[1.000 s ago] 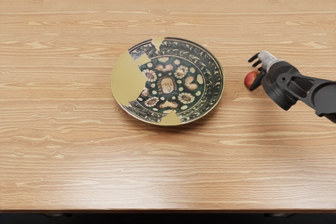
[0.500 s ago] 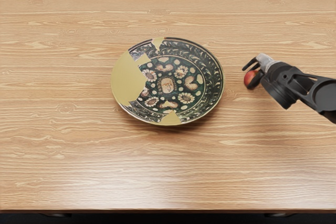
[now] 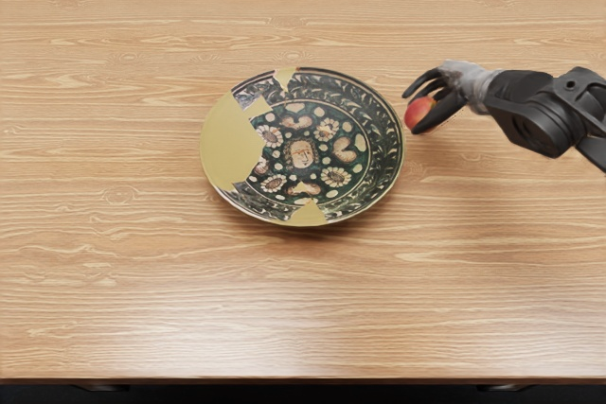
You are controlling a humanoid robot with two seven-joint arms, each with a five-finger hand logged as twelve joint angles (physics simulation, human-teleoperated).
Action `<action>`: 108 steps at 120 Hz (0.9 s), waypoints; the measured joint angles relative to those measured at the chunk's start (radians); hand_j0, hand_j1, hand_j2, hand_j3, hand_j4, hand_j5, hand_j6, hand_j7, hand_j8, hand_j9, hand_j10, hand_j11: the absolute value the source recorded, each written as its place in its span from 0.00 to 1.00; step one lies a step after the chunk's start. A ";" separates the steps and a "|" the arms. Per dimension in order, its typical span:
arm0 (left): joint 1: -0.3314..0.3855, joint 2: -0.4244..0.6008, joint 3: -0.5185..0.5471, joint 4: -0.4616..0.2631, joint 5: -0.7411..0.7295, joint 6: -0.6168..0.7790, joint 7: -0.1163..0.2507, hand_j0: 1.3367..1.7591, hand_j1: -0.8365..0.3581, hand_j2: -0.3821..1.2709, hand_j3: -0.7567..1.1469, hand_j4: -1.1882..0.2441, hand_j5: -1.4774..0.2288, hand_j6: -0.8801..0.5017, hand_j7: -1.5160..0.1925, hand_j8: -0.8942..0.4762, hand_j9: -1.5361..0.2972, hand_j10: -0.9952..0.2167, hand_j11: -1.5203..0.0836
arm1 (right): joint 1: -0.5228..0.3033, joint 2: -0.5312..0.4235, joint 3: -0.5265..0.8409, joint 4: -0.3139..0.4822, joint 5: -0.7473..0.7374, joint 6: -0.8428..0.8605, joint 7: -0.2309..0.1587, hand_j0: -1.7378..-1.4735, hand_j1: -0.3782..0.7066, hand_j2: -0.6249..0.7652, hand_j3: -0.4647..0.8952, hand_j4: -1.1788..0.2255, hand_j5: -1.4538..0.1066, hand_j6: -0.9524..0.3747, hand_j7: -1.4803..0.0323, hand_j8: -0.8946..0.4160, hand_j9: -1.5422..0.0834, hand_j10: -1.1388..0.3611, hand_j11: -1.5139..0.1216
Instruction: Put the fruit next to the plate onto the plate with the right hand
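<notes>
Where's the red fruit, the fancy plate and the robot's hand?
fruit (image 3: 417, 112), head view, its red skin on the left side.
plate (image 3: 232, 144), head view, the plain yellow patch on its left.
right hand (image 3: 445, 90), head view, the hand's middle, gripping the fruit.

the table (image 3: 114, 281) looks like light wood with a fine streaky grain and a smooth, matt finish; the plate (image 3: 377, 120) looks like glazed ceramic, painted dark with a faint sheen; its plain yellowish patches (image 3: 227, 144) look flat and matt; the fruit (image 3: 418, 112) has smooth, slightly glossy red skin; the right hand (image 3: 443, 92) looks like dark matt plastic; its arm (image 3: 544, 113) has a matt black casing
</notes>
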 joint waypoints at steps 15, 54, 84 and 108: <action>0.000 0.000 0.000 0.000 0.000 0.000 0.000 0.76 0.99 0.23 0.40 0.83 0.87 0.64 0.89 0.65 0.84 0.82 0.95 | 0.000 -0.007 0.063 0.066 0.025 0.056 0.000 0.33 0.55 0.49 0.34 0.38 0.37 0.34 0.41 0.38 0.41 0.44 0.39; 0.000 0.000 0.000 0.000 0.000 0.000 0.000 0.76 0.99 0.23 0.40 0.83 0.87 0.64 0.89 0.65 0.84 0.82 0.95 | -0.014 0.154 0.071 0.081 0.068 0.108 -0.001 0.32 0.55 0.51 0.34 0.37 0.36 0.35 0.40 0.39 0.41 0.44 0.39; 0.000 0.000 0.000 0.000 0.000 0.000 0.000 0.76 0.99 0.23 0.40 0.83 0.87 0.64 0.89 0.65 0.84 0.82 0.95 | -0.040 0.200 0.063 0.068 0.068 0.109 0.000 0.32 0.55 0.50 0.34 0.37 0.36 0.35 0.40 0.39 0.41 0.44 0.39; 0.000 0.000 0.000 0.000 0.000 0.000 0.000 0.76 0.99 0.23 0.40 0.83 0.87 0.64 0.89 0.65 0.84 0.82 0.95 | -0.042 0.204 0.088 0.043 0.067 0.118 0.000 0.31 0.30 0.46 0.34 0.61 0.65 0.52 0.69 0.52 0.68 0.59 0.66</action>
